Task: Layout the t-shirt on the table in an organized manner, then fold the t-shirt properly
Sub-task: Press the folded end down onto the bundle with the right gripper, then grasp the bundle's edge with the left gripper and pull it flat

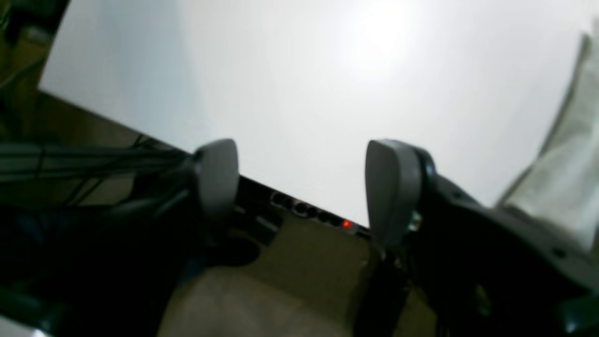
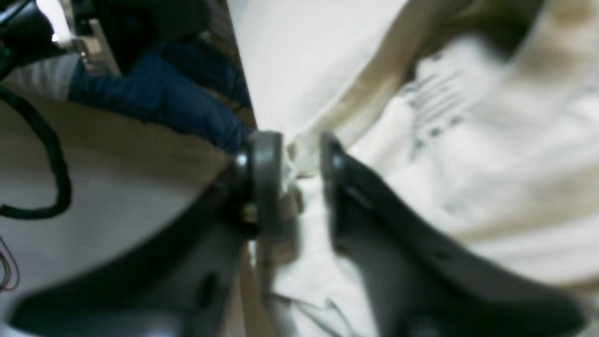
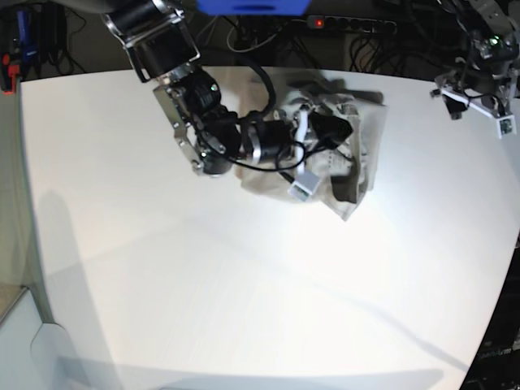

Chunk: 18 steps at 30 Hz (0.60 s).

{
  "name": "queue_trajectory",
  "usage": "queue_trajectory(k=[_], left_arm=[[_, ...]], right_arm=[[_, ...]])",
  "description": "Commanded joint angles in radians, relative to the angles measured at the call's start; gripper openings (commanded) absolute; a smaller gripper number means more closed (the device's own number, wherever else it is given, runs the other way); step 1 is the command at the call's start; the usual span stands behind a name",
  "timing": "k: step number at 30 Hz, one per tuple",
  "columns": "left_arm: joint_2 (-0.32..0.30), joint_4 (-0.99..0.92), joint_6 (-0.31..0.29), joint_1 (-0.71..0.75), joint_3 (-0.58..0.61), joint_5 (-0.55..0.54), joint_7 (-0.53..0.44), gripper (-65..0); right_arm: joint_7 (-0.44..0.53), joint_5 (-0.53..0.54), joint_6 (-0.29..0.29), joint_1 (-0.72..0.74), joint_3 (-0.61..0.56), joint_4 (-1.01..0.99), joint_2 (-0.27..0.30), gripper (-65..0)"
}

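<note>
Two arms are seen over a white counter (image 3: 203, 292). Nearest in the base view, a wide bare stretch of counter is seen, with only shadows on it. Further back, toward the far middle, the t-shirt (image 3: 345, 158) is found, bunched in a wrinkled heap, not laid flat. The right arm is stretched across the heap from that view's left, w/ its pincer (image 3: 321, 130) held above the cloth.

In the right wrist view, the right pincer (image 2: 302, 154) is seen w/ its fingers a narrow gap apart, a fold of t-shirt (image 2: 491, 154) fabric lying between them. Whether the fold is gripped or let go cannot be told; the pic is blurred. Printed label text is made out on the cloth just beyond the fingers.

At the far right corner of the base view, the left pincer (image 3: 479, 97) is held off the shirt, near the counter edge. In the left wrist view the left pincer (image 1: 302, 187) is shown spread wide, nothing between its fingers, w/ the t-shirt (image 1: 568, 164) off to one side. A power strip (image 1: 313, 215) w/ a red light is seen below the counter (image 1: 281, 93) edge.
</note>
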Motion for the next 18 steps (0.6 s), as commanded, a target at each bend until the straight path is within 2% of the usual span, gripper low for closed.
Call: queue_trajectory(k=[1, 4, 7, 12, 18], left_arm=[[-0.010, 0.015, -0.015, 0.003, -0.005, -0.004, -0.016, -23.2], [-0.015, 0.015, -0.016, 0.006, -0.006, -0.004, -0.016, -23.2], [-0.015, 0.020, -0.016, 0.024, -0.006, -0.012, -0.016, -23.2], [-0.006, 0.020, -0.024, 0.024, 0.004, -0.016, -0.016, -23.2], [0.023, 0.021, -0.159, 0.018, 0.003, -0.142, -0.014, -23.1]], right_arm=[[0.028, 0.030, 0.013, 0.023, 0.001, 0.012, -0.015, -40.2], [0.034, 0.030, 0.013, 0.021, 0.003, 0.010, -0.015, -34.4], [0.034, 0.030, 0.013, 0.021, 0.003, 0.013, -0.005, -34.4], [0.034, 0.033, 0.013, 0.032, 0.012, 0.022, 0.044, -34.4], [0.034, 0.036, 0.013, 0.025, 0.015, 0.177, 0.172, -34.1]])
